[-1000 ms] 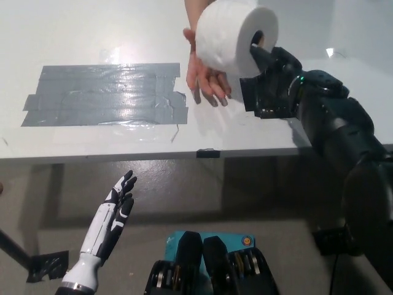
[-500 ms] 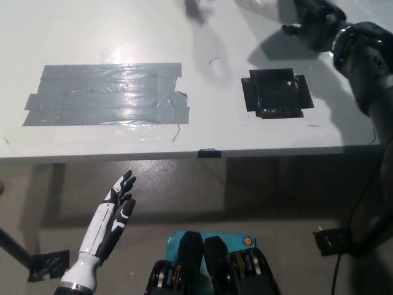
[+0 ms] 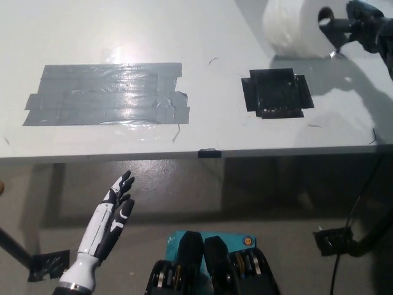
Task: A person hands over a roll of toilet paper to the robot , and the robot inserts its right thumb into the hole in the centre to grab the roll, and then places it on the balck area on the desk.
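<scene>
A white toilet paper roll (image 3: 293, 29) hangs at the upper right of the head view, beyond the black square area (image 3: 276, 92) on the desk. My black right hand (image 3: 362, 26) comes in from the right edge and is shut on the roll, with its thumb reaching into the centre hole. The roll casts a shadow on the desk to the right of the black square. My white left hand (image 3: 112, 222) rests open below the desk's front edge at lower left, fingers spread, holding nothing.
A large patch of grey tape strips (image 3: 104, 92) covers the left part of the white desk (image 3: 202, 37). The desk's front edge (image 3: 196, 153) runs across the middle of the picture, with floor and a cable (image 3: 344, 239) below.
The person's hand under the roll is gone. My right hand with the roll moved right from over the black square and now sits at the upper right.
</scene>
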